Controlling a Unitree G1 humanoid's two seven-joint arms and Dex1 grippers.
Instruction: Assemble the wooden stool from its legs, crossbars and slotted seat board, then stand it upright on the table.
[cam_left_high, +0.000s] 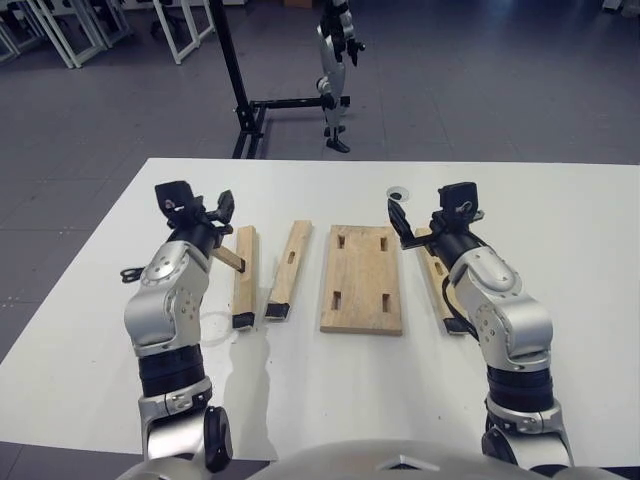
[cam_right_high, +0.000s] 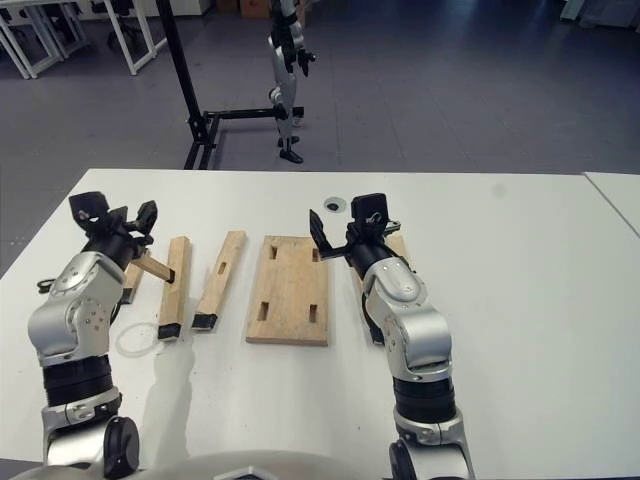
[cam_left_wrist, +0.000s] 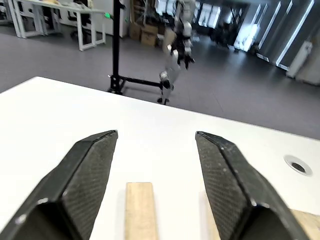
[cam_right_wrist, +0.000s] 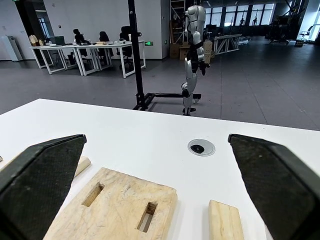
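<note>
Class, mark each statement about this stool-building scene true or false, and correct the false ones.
1. The seat board lies flat on the table. True.
2. The seat board has two slots. False: four slots show in it.
3. The left gripper is shut. False: it is open and holds nothing.
4. The right gripper is open. True.
5. Two wooden legs lie on the table to the robot's left of the seat board. True.
</note>
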